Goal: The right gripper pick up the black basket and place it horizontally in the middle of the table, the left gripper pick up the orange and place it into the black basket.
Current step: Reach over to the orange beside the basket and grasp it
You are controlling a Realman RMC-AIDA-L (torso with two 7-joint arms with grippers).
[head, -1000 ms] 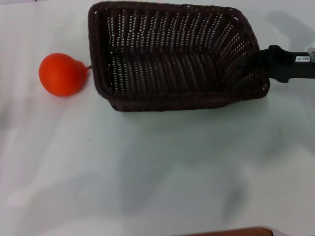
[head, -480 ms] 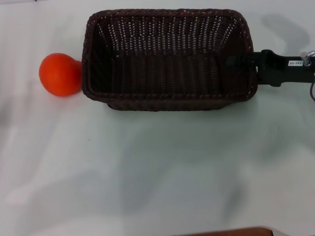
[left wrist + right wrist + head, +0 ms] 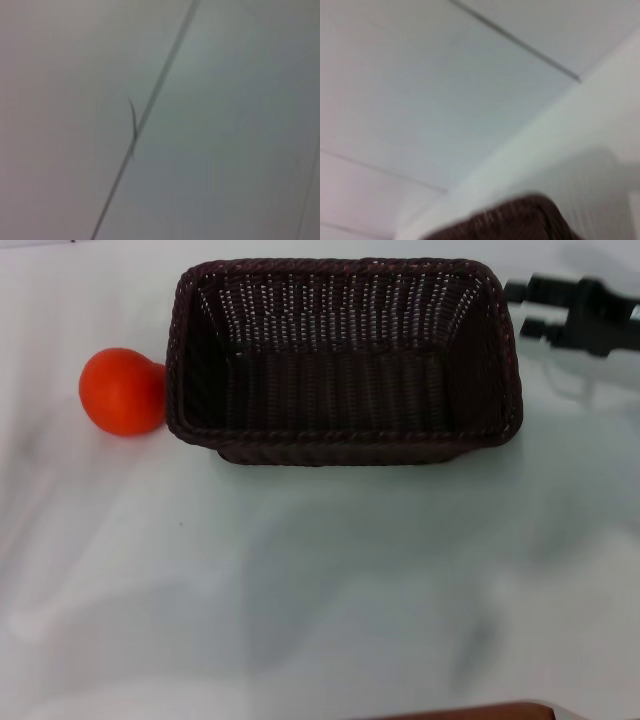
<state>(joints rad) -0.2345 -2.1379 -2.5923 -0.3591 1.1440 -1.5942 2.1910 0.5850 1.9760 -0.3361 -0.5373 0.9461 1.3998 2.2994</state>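
The black basket (image 3: 340,360) stands flat on the white table (image 3: 320,580), its long side across the head view, mouth up and empty. A corner of its rim also shows in the right wrist view (image 3: 515,220). The orange (image 3: 121,390) lies on the table against the basket's left end. My right gripper (image 3: 526,310) is at the far right, just off the basket's right rim, with its two black fingers spread and nothing between them. My left gripper does not show in any view; the left wrist view holds only a pale surface with a thin dark line.
A brown edge (image 3: 470,710) shows at the bottom of the head view. The table in front of the basket is bare white.
The basket went from tilted to flat on the table. My right gripper let go of its right rim, opened, and drew back up and to the right.
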